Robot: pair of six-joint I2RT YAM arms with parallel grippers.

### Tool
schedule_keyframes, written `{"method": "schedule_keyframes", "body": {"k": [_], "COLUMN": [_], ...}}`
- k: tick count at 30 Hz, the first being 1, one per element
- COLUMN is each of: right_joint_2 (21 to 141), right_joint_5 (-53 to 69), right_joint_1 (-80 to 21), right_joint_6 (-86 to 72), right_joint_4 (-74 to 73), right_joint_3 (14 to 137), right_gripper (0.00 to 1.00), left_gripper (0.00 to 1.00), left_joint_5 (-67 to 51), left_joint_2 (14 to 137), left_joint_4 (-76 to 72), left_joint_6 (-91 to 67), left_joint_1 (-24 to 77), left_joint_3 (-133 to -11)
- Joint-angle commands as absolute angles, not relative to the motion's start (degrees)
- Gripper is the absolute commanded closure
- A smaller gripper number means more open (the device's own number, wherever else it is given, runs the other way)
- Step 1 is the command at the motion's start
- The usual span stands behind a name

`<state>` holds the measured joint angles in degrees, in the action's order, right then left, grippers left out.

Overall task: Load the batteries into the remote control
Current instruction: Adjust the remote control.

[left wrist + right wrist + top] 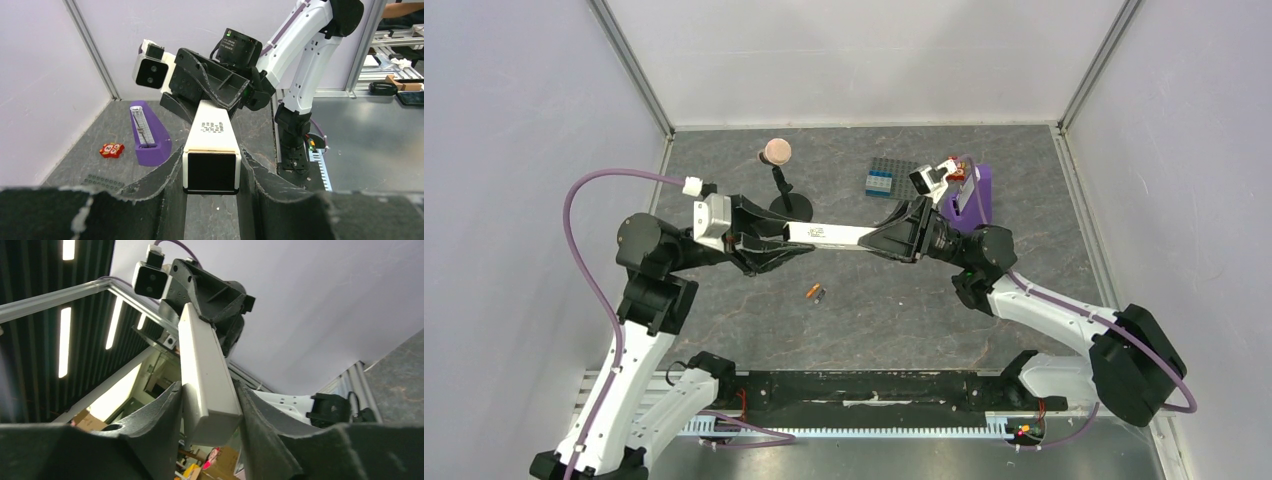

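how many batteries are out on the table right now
2. The orange battery and the dark grey battery lie close together on the table, nearer the arm bases than the remote control. Any inside the remote would be hidden.

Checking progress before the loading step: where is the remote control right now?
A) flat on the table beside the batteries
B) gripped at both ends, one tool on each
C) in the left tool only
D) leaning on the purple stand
B: the left tool and right tool each clamp one end of the remote control in mid-air, while the batteries lie on the table below.
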<state>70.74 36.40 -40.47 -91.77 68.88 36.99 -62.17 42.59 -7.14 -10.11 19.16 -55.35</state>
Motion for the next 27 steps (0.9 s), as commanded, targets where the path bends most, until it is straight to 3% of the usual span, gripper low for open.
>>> {"method": "schedule_keyframes", "body": {"k": [1, 7, 11, 16, 23, 27], "right_joint_2": [70.0, 69.7, 69.5, 68.8, 67.3, 67.0], "right_joint_5": [36.2, 35.1, 34.8, 34.6, 35.2, 35.4], "right_joint_1": [-39.7, -39.6, -39.0, -37.6, -35.6, -35.1], "right_joint_6": [-86.9, -81.0, -80.1, -79.1, -79.5, -80.3], "right_joint_4": [63.5, 50.5, 46.8, 43.9, 45.8, 47.9], "right_joint_3": [38.0, 40.7, 40.1, 38.8, 35.5, 33.8], "right_gripper": [0.52, 0.41, 0.4, 0.44, 0.58, 0.55], "left_gripper": [0.98, 0.98, 0.98, 0.98, 0.98, 0.98], "left_joint_5": [-62.3, -61.9, -61.4, -60.4, -59.6, -59.2], "left_joint_2": [43.6, 44.4, 45.3, 45.5, 45.5, 45.5], "left_joint_4": [-7.4, -7.0, -3.5, -1.2, -1.1, -1.1], "left_joint_6": [-8.6, -8.0, -5.1, -2.8, -2.6, -2.7], "left_joint_1": [19.3, 19.3, 19.2, 19.2, 19.2, 19.2], "left_joint_3": [-57.8, -56.8, -57.0, -57.4, -57.6, -57.7]}}
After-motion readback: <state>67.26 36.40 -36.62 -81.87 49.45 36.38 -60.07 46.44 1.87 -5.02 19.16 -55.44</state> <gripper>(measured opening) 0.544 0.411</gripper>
